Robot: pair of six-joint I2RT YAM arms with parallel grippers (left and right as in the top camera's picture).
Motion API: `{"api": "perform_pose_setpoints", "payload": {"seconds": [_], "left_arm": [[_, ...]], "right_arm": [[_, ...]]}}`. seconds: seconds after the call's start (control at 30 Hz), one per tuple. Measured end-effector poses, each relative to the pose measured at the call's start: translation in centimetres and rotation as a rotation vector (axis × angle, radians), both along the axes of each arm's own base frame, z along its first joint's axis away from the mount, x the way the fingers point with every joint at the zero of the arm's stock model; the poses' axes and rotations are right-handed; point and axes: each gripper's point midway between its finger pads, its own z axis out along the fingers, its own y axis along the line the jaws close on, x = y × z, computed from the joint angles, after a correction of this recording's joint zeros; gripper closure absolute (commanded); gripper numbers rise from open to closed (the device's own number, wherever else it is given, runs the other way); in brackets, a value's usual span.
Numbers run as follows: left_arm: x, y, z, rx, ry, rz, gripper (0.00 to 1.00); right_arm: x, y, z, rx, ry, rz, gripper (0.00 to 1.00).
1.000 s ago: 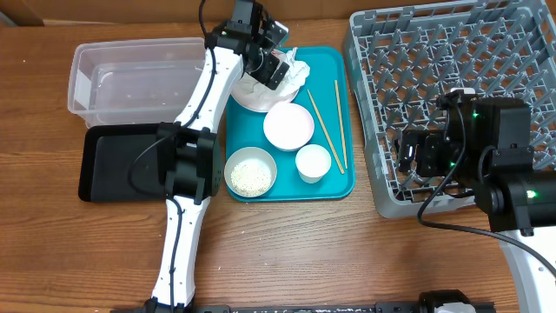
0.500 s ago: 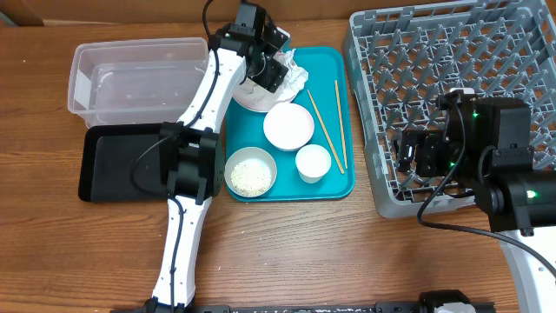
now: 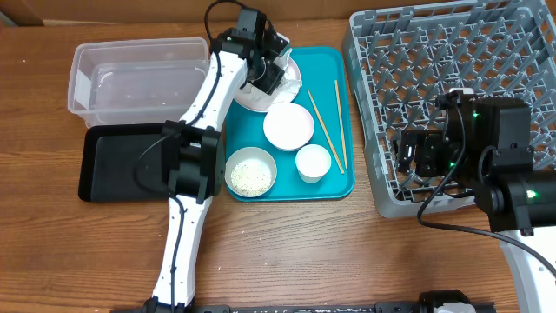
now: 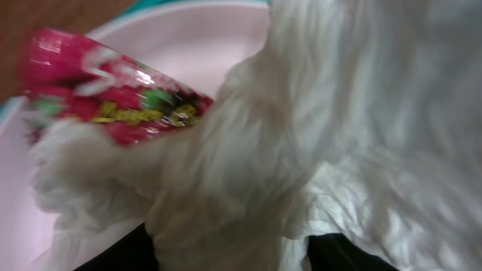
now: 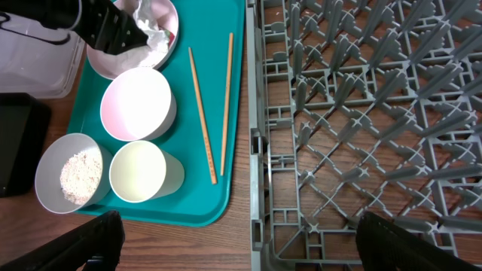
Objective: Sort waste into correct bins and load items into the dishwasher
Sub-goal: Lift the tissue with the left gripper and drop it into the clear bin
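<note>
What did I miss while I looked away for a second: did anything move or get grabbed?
The left tool came down onto the crumpled napkins on the plate, its jaws narrowing around them; grip not yet certain. The right tool, bowls, cup, chopsticks and rack stayed put.

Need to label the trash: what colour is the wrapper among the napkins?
Red with green and yellow print; the wrapper shows best in left wrist view.

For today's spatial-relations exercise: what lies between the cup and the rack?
Two chopsticks, lying on the teal tray between cup and rack; the overhead view shows it.
</note>
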Motion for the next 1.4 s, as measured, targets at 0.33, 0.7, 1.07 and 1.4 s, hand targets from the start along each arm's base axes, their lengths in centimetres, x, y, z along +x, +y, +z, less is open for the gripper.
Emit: {"api": "perform_pose_setpoints", "payload": {"seconds": [0.33,0.7,1.07,1.4], "left_arm": [[-0.1,0.0,-0.5,-0.013,0.021,0.035,0.96],[-0.9,0.3,4.0,-0.040,0.057,0.124,0.96],[-3.9,4.1,21.8,-0.116,-0.124,0.314,0.96],[-3.8,16.3,20.4,0.011,-0.077,0.534,0.96]], "right_arm": [[0.0,0.0,0.0,0.000,0.001,0.001,0.00],[0.0,0.0,0.0,-0.001,0.002,0.001,0.00],[0.0,0.0,0.0,0.000,0.002,0.000,0.00],[0.0,0.0,0.0,0.000,0.001,0.000,0.00]]}}
